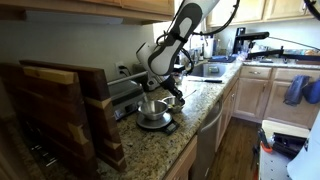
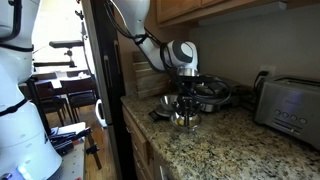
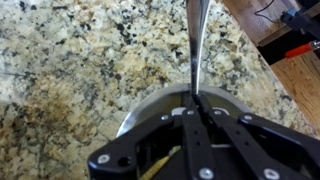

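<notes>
A: In an exterior view, what is noted?
B: The pincer (image 1: 175, 91) is seen lowered over a metal pot (image 1: 152, 110). The pot is stood on the granite bench (image 1: 195, 135), and wooden boards (image 1: 60, 105) are propped nearby. The jaw gap cannot be made out here.

A: In an exterior view again?
B: The metal pot (image 2: 185, 118) is found near the front edge of the bench (image 2: 235, 145), directly under the pincer (image 2: 185, 98). A toaster (image 2: 290, 100) is set well apart.

A: Wrist view?
B: The pincer (image 3: 197, 108) is recorded nearly closed, pinched on a thin metal handle (image 3: 195, 40). The handle is run out past the metal pot (image 3: 150, 102) over the speckled bench (image 3: 60, 60).
</notes>
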Robot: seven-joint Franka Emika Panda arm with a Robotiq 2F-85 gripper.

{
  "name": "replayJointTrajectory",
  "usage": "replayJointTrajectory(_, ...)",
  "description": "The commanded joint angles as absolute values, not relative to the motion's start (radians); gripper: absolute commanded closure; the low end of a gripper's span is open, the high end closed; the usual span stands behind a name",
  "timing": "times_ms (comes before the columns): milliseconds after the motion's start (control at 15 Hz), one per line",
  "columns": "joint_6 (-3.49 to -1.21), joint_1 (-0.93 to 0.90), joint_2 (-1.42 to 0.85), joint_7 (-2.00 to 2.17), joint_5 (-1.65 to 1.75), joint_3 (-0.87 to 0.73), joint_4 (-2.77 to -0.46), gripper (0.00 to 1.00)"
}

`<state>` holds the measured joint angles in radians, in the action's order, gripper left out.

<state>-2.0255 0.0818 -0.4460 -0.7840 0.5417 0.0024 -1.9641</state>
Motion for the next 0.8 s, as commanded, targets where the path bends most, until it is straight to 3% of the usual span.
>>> replayJointTrajectory(0, -2.064, 0.085, -0.374, -0.777, 0.535, -0.006, -2.032, 0.98)
replayJointTrajectory(733, -2.094, 0.124, -0.312, -0.794, 0.455, -0.013, -2.067, 0.98)
